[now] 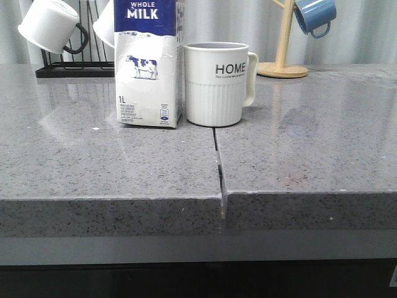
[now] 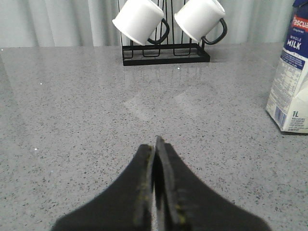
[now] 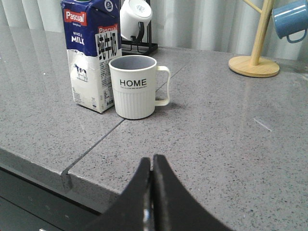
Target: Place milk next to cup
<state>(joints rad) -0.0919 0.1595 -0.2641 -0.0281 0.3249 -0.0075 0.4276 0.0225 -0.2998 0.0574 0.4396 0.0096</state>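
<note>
The milk [image 1: 149, 62] is a tall white carton with a dark blue top band and a cow picture. It stands upright on the grey counter, right beside the left side of the cup [image 1: 217, 84], a cream ribbed mug marked "HOME" with its handle to the right. Both also show in the right wrist view, milk [image 3: 91, 57] and cup [image 3: 135, 86]. The milk shows at the edge of the left wrist view [image 2: 291, 77]. My left gripper [image 2: 155, 144] is shut and empty above bare counter. My right gripper [image 3: 152, 161] is shut and empty near the counter's front edge. Neither gripper shows in the front view.
A black rack [image 1: 74, 65] with white black-handled mugs [image 1: 49, 25] stands at the back left. A wooden mug tree [image 1: 284, 43] with a blue mug [image 1: 315, 15] stands at the back right. A seam [image 1: 218, 161] runs across the counter to its front edge.
</note>
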